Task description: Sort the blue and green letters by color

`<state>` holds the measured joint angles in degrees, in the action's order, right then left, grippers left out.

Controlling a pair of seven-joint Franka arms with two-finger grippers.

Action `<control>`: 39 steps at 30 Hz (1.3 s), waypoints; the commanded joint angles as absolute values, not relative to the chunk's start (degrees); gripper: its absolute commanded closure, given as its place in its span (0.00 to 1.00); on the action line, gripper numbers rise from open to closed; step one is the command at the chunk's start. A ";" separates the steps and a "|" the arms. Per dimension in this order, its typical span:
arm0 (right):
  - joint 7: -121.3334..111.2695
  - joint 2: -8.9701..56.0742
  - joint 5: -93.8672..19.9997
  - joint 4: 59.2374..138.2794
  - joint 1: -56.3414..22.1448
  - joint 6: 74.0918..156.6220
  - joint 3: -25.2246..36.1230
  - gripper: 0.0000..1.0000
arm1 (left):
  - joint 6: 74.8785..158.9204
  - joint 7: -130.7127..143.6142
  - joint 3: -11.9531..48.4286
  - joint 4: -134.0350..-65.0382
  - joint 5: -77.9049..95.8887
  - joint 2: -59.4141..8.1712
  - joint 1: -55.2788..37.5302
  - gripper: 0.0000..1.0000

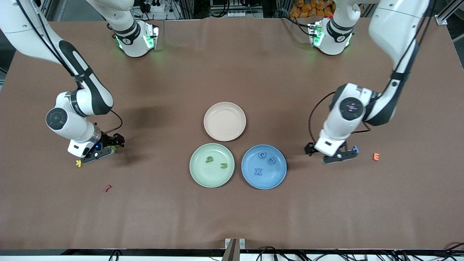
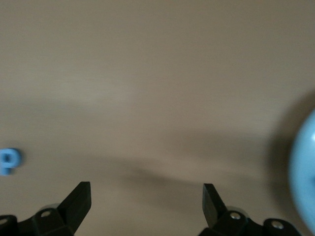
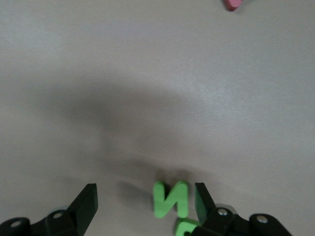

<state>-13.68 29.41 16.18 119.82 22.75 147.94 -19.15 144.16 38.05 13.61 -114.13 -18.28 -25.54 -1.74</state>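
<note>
Green N (image 3: 170, 198) flat on the table between the fingers of the right gripper (image 3: 145, 204), close against one fingertip and clear of the other; jaws wide apart, nothing gripped. Second green piece (image 3: 183, 227) partly visible just beside the N, letter not readable. Same gripper (image 1: 102, 151) low over the table toward the right arm's end, well apart from the green plate (image 1: 212, 165).

Blue P (image 2: 8, 160) flat on the table beside the left gripper (image 2: 146, 201), outside the span of its fingers; jaws fully apart, empty. In the front view the blue piece (image 1: 355, 149) showing at the edge of that gripper (image 1: 340, 155), toward the left arm's end, well apart from the green plate.

On the green plate: two green letters, one (image 1: 209, 158) reading as a b, the other a u (image 1: 224, 165). Blue plate (image 1: 264, 166) just beside the green plate, holding blue C (image 1: 262, 155), D (image 1: 270, 160) and X (image 1: 257, 172). Pink plate (image 1: 224, 121) farther from the front camera than the green plate, near it.

Off-task pieces: yellow letter (image 1: 78, 163) near the right gripper; dark red squiggle (image 1: 107, 188) nearer the front camera than the green plate; orange E (image 1: 376, 156) near the left gripper; pink piece (image 3: 232, 4) at the edge of the right wrist view.
</note>
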 commanded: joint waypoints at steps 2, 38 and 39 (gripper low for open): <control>-13.98 31.46 18.98 117.16 23.12 147.83 -18.37 0.14 | 145.20 26.13 14.41 -117.33 -18.90 -24.08 7.72 0.00; -14.06 32.70 19.07 117.25 23.20 147.74 -18.28 0.43 | 144.23 14.32 14.06 -114.08 -18.02 -32.87 16.00 0.27; -14.06 32.70 19.07 117.25 23.20 147.74 -18.28 0.46 | 144.23 14.67 14.06 -113.65 -17.93 -33.22 16.00 0.41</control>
<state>-13.99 32.02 17.43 117.92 22.63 147.88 -17.99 144.33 14.67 13.79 -115.53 -18.27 -31.95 15.40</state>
